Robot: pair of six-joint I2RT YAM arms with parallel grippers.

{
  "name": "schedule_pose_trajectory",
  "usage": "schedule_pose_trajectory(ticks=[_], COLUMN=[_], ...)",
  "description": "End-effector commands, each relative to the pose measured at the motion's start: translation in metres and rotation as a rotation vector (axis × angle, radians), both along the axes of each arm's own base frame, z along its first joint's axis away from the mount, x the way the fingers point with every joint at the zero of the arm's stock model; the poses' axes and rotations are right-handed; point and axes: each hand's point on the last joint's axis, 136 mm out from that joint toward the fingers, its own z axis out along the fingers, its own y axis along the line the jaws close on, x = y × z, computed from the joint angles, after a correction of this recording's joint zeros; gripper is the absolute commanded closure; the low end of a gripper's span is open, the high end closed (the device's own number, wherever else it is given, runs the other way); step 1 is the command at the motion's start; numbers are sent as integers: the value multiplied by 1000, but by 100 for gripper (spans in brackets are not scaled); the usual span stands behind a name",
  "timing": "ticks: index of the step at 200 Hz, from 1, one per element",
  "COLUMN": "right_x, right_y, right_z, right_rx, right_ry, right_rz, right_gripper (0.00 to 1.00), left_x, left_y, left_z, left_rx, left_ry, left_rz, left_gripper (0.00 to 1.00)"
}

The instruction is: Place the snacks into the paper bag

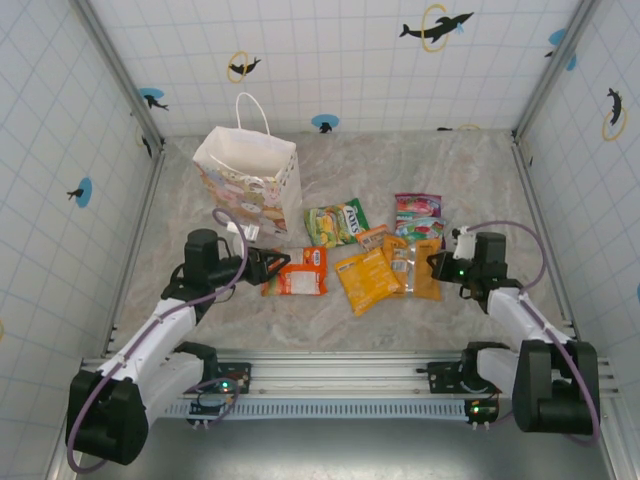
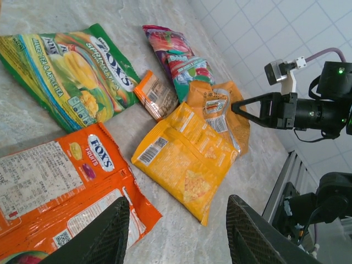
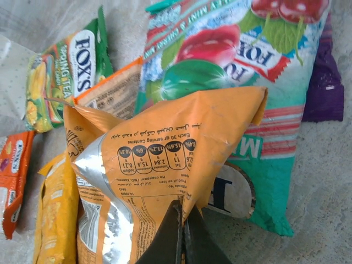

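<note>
Tabletop (image 1: 400,180) of grey marble beneath snacks (image 1: 366,278); white gridded walls (image 1: 330,70), dolphin stickers (image 1: 436,26).

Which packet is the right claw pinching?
The orange packet with the nutrition panel and silver lining; the right claw is shut on its edge. The yellow packet beside it and teal packet behind lie ungripped.
</note>
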Motion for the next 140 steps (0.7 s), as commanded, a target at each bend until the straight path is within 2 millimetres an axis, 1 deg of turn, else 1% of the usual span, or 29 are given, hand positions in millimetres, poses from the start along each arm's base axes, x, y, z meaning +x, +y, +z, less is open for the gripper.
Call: schedule_pose_trajectory(ticks=[1, 13, 37, 49, 54, 86, 121, 140], right_x=[7, 8, 9, 8, 7, 5, 2, 1], right_y=[3, 3, 7, 11, 13, 25, 41, 51], right_z=[27, 37, 56, 65, 68, 90, 117, 129], right_rx=[-1, -4, -9, -13, -17, -79, -112, -125], right_ry=[-97, -138, -215, -249, -260, -349, -442, -483], right_rz=[27, 32, 60, 84, 94, 158, 224, 269], right_gripper=[100, 100, 100, 100, 100, 100, 100, 100], left_x=[3, 5, 2, 1, 0, -7, -18, -22], left_y=[-4, -3, -7, -9, -10, -20, -33, -39], left_z=[15, 15, 19, 20, 21, 26, 32, 31], left_rx=[8, 12, 11, 11, 25, 34, 58, 72], left_ry=[-71, -73, -98, -99, -128, -176, -279, -301], left_rz=[-23, -14, -49, -70, -89, -165, -257, -294], left_gripper=[54, 56, 56, 56, 57, 57, 52, 50])
